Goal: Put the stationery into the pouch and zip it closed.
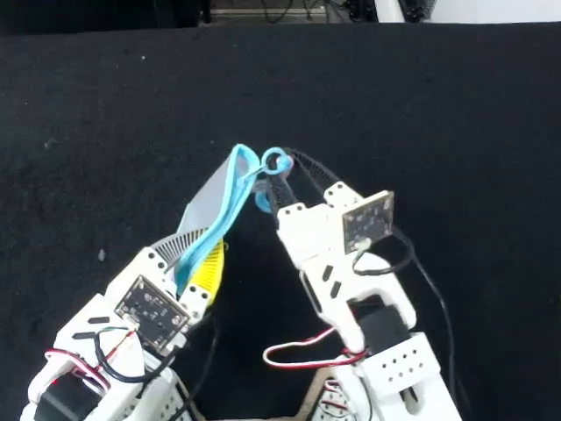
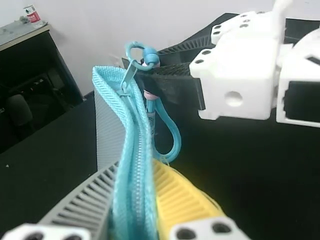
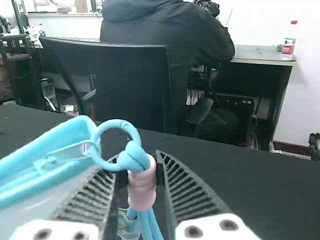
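The left fingers, one grey and one yellow, are clenched on the near end of the pouch. They grip it from both sides, and its blue zipper runs out between them. In the left wrist view the left fingers hold the pouch on edge, with the zipper as its upper edge. The teeth look meshed along the length that shows. Whether the pouch's lower edge touches the black table cannot be told.

From the left fingers the pouch stretches away to the right fingers. At that far end the metal zipper pull stands just beside them. A blue cord is tied to the pull, and part of it hangs down in a loop beside the pouch.

The right fingers are black and ribbed. They are clamped on the blue cord at its pink bead, which sits between them. The cord's ring stands up just past their tips. The zipper pull and the pouch's end lie to one side of the ring.
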### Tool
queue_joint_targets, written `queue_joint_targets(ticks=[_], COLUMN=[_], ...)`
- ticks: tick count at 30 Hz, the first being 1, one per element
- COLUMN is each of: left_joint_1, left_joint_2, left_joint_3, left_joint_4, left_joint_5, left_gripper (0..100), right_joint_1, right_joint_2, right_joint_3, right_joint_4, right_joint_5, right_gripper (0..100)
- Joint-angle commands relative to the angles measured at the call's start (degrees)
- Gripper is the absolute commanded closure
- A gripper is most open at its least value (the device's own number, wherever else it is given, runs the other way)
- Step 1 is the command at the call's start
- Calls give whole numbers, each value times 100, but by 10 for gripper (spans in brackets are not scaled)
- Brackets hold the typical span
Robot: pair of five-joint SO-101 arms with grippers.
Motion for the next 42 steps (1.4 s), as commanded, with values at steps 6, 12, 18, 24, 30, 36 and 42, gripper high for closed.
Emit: queue_joint_targets(ticks=[6,12,18,24,30,36,42], left_joint_1=[31,40,259,505,514,505,505], left_joint_2=[44,44,44,44,44,44,44], left_joint_3=[330,303,295,286,286,286,286], left_joint_4=[255,264,273,422,422,431,431], left_joint_5=[-53,-26,-26,-44,-44,-53,-53], left_gripper=[970,970,970,970,970,970,971], right_joint_1=[457,466,466,615,1231,1284,1582], right_joint_2=[-101,-22,919,1631,2053,2651,3363], right_joint_3=[-338,-356,-602,-927,-1226,-1508,-1912], right_joint_4=[-325,-325,-615,-730,-730,-738,-738], right_joint_5=[-62,-26,378,378,352,387,378], right_gripper=[988,988,988,988,988,988,988])
